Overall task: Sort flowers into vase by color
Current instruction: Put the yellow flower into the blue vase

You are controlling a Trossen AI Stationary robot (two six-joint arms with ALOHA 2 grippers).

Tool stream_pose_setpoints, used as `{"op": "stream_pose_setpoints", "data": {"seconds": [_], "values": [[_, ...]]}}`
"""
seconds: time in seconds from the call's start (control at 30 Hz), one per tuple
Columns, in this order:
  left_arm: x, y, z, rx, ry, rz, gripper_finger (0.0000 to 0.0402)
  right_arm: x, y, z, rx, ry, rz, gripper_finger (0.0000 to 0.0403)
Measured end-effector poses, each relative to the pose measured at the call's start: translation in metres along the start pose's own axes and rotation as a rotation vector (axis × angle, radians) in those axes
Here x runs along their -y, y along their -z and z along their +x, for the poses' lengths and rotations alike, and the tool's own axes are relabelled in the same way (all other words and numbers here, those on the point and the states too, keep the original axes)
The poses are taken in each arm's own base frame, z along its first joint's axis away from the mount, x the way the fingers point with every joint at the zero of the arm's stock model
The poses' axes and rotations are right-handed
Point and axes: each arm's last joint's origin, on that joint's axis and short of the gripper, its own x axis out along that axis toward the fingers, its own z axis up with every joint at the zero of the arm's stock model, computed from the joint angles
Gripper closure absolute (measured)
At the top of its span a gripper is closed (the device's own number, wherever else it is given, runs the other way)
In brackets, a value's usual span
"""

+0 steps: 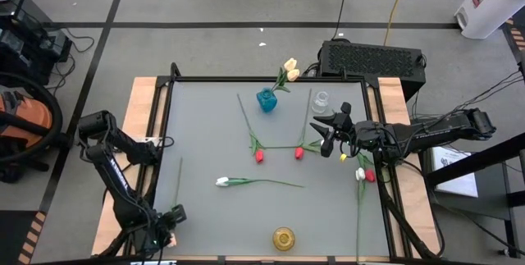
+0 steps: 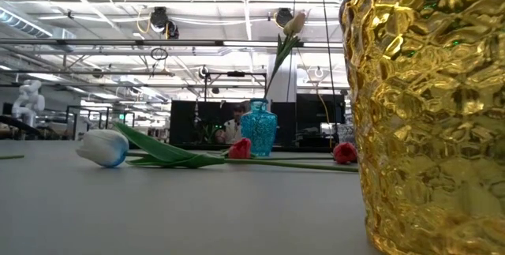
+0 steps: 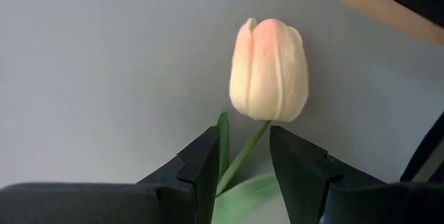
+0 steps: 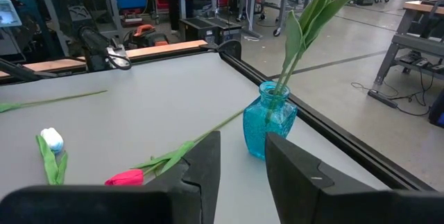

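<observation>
A cream tulip point(image 3: 269, 70) lies on the grey table at the near left corner, its stem point(image 1: 179, 179) running toward the far edge. My left gripper point(image 3: 243, 132) points down over it, open; its fingers stand either side of the stem just below the bud, without plain touch. My right gripper point(image 1: 321, 134) hovers open and holds nothing at the right, facing the blue vase point(image 4: 270, 120). That vase point(image 1: 267, 99) holds cream tulips point(image 1: 289, 68). Two red tulips point(image 1: 259, 156) point(image 1: 299, 152) and a white tulip point(image 1: 222, 181) lie mid-table.
A clear vase point(image 1: 321, 101) stands at the far right, a gold vase point(image 1: 284, 238) at the near edge. A white tulip point(image 1: 359, 173) and a red one point(image 1: 370, 175) lie by the right rail. A black frame point(image 1: 246, 79) edges the table.
</observation>
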Motion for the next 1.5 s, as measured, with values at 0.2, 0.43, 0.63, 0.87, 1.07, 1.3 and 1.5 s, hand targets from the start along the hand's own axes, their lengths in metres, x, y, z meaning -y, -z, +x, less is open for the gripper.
{"op": "stream_pose_setpoints", "data": {"seconds": [0.2, 0.43, 0.63, 0.87, 1.07, 1.3, 1.5], "values": [[0.0011, 0.0049, 0.0035, -0.017, 0.0, 0.054, 0.0267, 0.0, 0.0, 0.0, 0.0, 0.0, 0.0, 0.0298], [0.0008, 0.0034, 0.0036, 0.0, -0.014, 0.046, 0.0267, 0.0, 0.0, 0.0, 0.0, 0.0, 0.0, 0.0298], [0.001, 0.0007, 0.0036, 0.029, -0.013, 0.032, 0.0267, 0.0, 0.0, 0.0, 0.0, 0.0, 0.0, 0.0298], [0.0011, 0.0005, 0.0036, 0.031, -0.012, 0.007, 0.0267, 0.0, 0.0, -0.0001, 0.0, 0.0, 0.0, 0.0298], [0.0011, 0.0003, 0.0035, 0.034, -0.012, 0.006, 0.0267, 0.0, 0.0, 0.0, 0.0, 0.0, 0.0, 0.0298], [0.0015, 0.0033, 0.008, 0.045, 0.01, -0.037, 0.0267, 0.0, 0.0, 0.0, 0.0, 0.0, 0.0, 0.0298], [0.0015, 0.0056, 0.0097, 0.037, 0.013, -0.045, 0.0267, 0.0, 0.0, 0.0, 0.0, 0.0, 0.0, 0.0298]]}}
